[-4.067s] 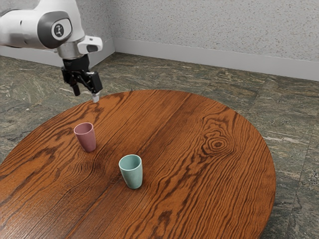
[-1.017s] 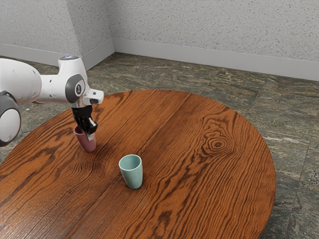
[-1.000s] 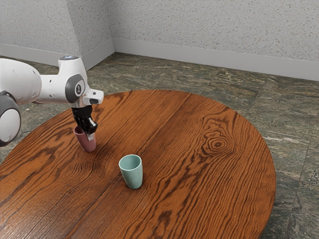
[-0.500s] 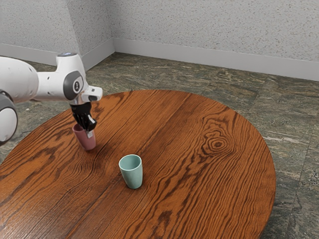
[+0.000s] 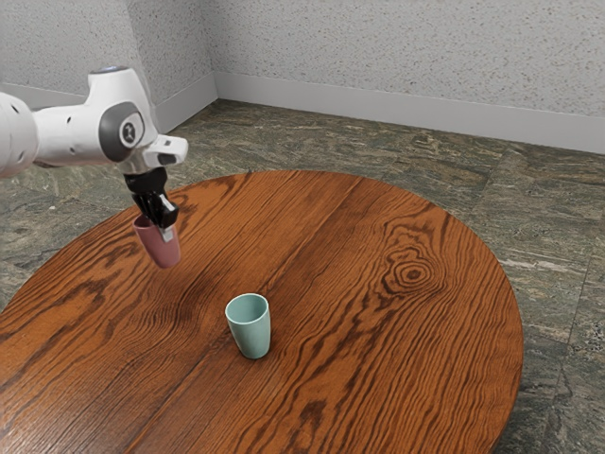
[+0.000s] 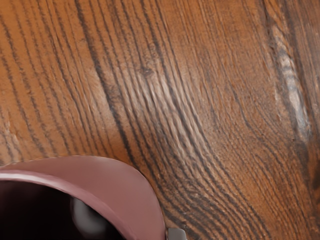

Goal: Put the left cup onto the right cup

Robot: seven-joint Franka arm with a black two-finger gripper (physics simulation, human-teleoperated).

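Since half a second earlier, the pink cup (image 5: 162, 246) had come up off the table (image 5: 378, 284), lifted with the arm; it had been standing on the wood at the exterior view's left. The gripper (image 5: 158, 223) was clenched on the cup's rim, so the cup hung just under the fingers, tilted, its base clear of the table. The teal cup (image 5: 249, 324) stood upright on the table, nearer the camera and to the exterior view's right, well apart from the pink one. In the wrist view the pink cup's rim (image 6: 100, 182) sat just under the hand, with wood grain (image 6: 210, 100) beyond it.
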